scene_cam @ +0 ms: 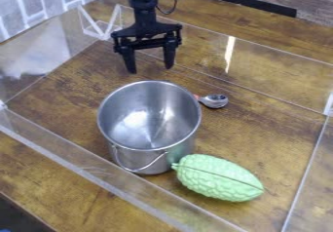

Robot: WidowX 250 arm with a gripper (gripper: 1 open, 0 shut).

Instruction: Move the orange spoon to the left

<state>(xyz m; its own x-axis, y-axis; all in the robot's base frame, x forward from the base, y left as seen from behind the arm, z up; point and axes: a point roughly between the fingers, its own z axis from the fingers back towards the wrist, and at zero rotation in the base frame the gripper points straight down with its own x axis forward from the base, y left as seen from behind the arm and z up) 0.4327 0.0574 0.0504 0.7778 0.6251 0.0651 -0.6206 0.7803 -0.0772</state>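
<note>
the pot (150,127) stands mid-table (267,129), with the gourd (219,176) just beside it at front right. the spoon (215,99) lies just right of the pot's rim; the gripper (144,58) hangs behind the pot.

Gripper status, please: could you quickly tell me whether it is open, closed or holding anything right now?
Gripper: jaws open, holding nothing, above the wooden table beyond the pot.

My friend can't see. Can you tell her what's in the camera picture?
A robot arm's open end effector hangs empty over a wooden table, behind a shiny steel pot. A small spoon lies just right of the pot, and a bumpy green vegetable sits in front, all inside clear plastic walls.
</note>
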